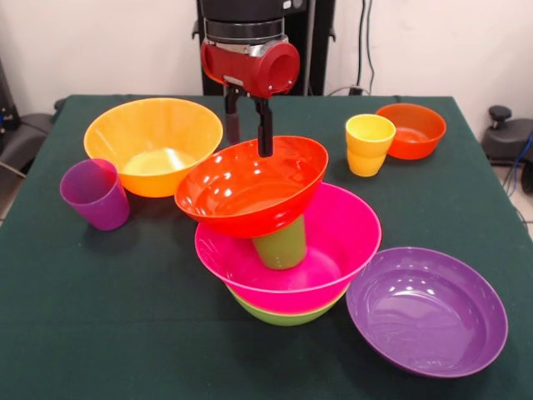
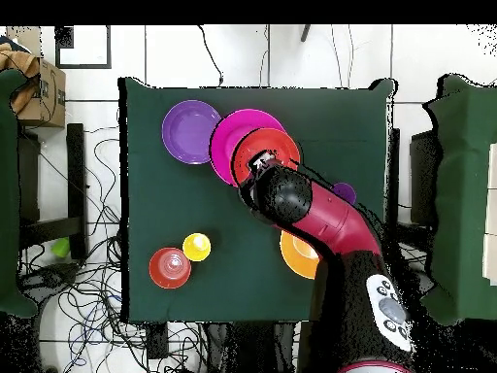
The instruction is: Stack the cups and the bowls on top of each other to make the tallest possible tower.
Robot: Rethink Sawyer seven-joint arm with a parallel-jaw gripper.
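The tower stands mid-table: a lime green bowl at the bottom, a pink bowl in it, and a green cup upright in the pink bowl. A red-orange bowl rests tilted on the cup, also visible from overhead. My gripper is at this bowl's far rim, open, one finger inside and one outside it. A yellow cup stands apart, and a purple cup stands on the opposite side. In the overhead view the arm hides the gripper.
A large orange bowl sits beside the purple cup. A small red-orange bowl lies next to the yellow cup. A large purple bowl touches the pink bowl's side. All rest on the green-covered table.
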